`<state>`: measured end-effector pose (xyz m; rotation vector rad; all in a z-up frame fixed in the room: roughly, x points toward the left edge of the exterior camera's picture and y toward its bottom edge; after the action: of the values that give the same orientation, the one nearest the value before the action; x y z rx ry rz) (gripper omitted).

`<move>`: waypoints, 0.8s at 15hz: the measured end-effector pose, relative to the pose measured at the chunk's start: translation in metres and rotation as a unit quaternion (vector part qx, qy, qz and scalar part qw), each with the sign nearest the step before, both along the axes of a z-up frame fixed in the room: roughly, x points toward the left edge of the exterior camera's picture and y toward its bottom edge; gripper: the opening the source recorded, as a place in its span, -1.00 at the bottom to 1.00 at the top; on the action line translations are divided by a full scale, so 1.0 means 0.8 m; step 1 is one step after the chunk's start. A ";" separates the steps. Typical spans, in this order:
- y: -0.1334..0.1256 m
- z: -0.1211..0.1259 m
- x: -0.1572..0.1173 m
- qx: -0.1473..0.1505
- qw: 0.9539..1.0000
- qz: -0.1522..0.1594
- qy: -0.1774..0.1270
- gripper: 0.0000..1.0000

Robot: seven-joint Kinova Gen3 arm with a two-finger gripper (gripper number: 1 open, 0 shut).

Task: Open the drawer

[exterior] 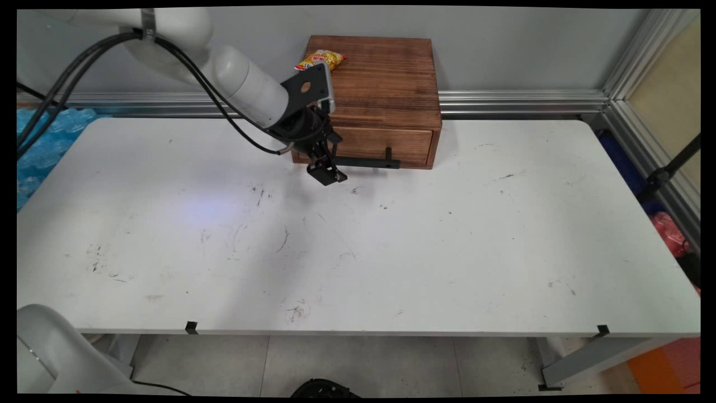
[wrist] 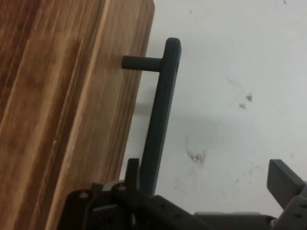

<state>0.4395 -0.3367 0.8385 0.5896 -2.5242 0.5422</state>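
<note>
A brown wooden box (exterior: 386, 84) stands at the back of the white table (exterior: 447, 252), with a drawer (exterior: 391, 143) in its front face. A black bar handle (exterior: 366, 163) (wrist: 160, 120) stands off the drawer on posts. My gripper (exterior: 328, 171) (wrist: 208, 170) is open at the handle's left end. In the hand view one finger (wrist: 132, 170) sits in the gap between the bar and the drawer front, and the other finger (wrist: 285, 177) is far off over the table, so the bar lies between them. A yellow snack packet (exterior: 320, 59) rests on the box's top, back left.
Blue bubble wrap (exterior: 45, 140) lies past the table's left end. An aluminium rail (exterior: 520, 102) runs along the wall behind. A red bag (exterior: 671, 232) sits off the right edge. Black cables (exterior: 84, 61) hang from the arm.
</note>
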 end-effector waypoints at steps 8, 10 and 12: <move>-0.017 -0.021 -0.011 -0.003 1.000 -0.009 -0.005 1.00; -0.020 -0.025 -0.013 -0.003 1.000 -0.010 -0.006 1.00; -0.023 -0.029 -0.014 -0.004 1.000 -0.012 -0.007 1.00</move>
<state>0.4285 -0.3555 0.8155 0.5549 -2.5390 0.5488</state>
